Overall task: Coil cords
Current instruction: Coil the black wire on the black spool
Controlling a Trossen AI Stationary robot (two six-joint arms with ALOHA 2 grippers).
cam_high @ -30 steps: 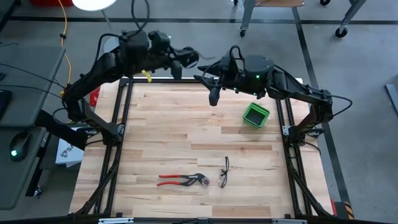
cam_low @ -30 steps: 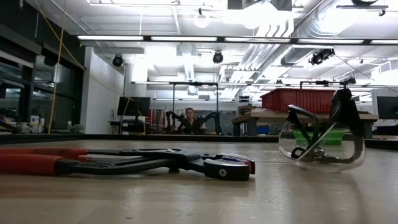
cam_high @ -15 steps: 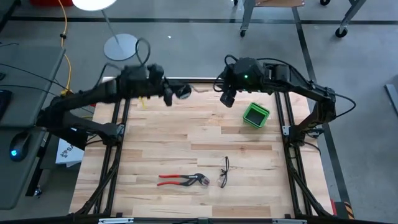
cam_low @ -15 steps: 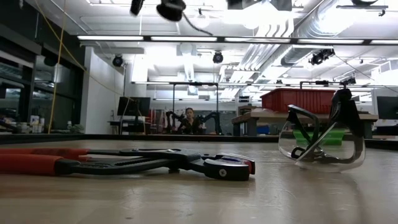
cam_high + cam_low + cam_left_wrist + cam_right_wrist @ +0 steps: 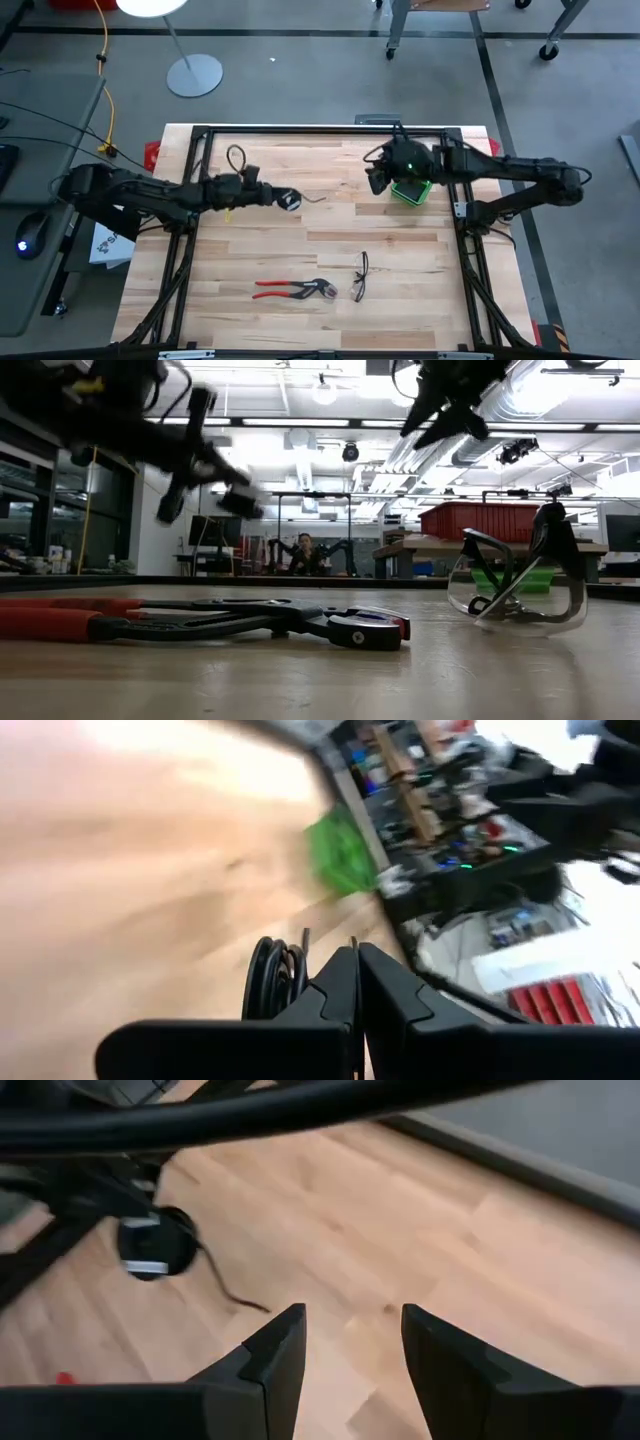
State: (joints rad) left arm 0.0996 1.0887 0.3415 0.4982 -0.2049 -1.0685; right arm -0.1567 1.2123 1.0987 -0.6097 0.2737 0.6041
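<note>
Cord (image 5: 290, 199): thin, light, floppy; wound bundle gripped by closed left claw (image 5: 281, 197); loose tail trailed. Right claw (image 5: 374, 182) open, empty.

Left wrist view heavily motion-blurred: the green bin (image 5: 340, 850), the other arm and a red bin read beyond the left gripper (image 5: 357, 982); the cord (image 5: 275, 982) is half hidden behind its fingers. Low view: both arms smeared, the right gripper (image 5: 447, 402) clipped by the top edge. Pliers (image 5: 200, 622) handles run off frame.
</note>
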